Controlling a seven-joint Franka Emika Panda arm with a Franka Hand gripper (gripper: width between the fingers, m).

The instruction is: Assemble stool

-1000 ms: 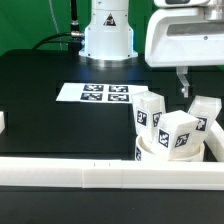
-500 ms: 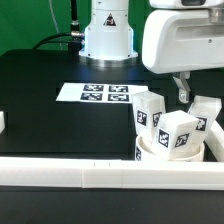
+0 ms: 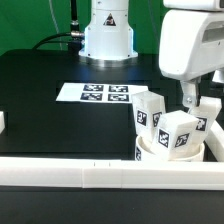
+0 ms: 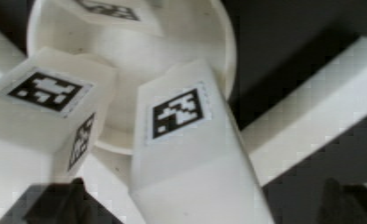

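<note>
Exterior view's lower right holds the white round rimmed plastic seat (image 3: pixel 172 152) with blocky white tagged legs (image 3: pixel 181 133) piled in it, the gripper (image 3: pixel 189 97) hovering above, apparently for reaching one; its jaws are open.

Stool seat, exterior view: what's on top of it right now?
Several blocky white legs with tags stand on the seat, the end effector just above them. The legs and front rail cover most of the seat, so how they attach is hidden.

On the worktop (image 3: pixel 40 100), the marker board (image 3: pixel 103 94) lies toward the exterior view's left of the seat (image 3: pixel 150 152), which holds the legs (image 3: pixel 182 132), behind the rail (image 3: pixel 100 175).
</note>
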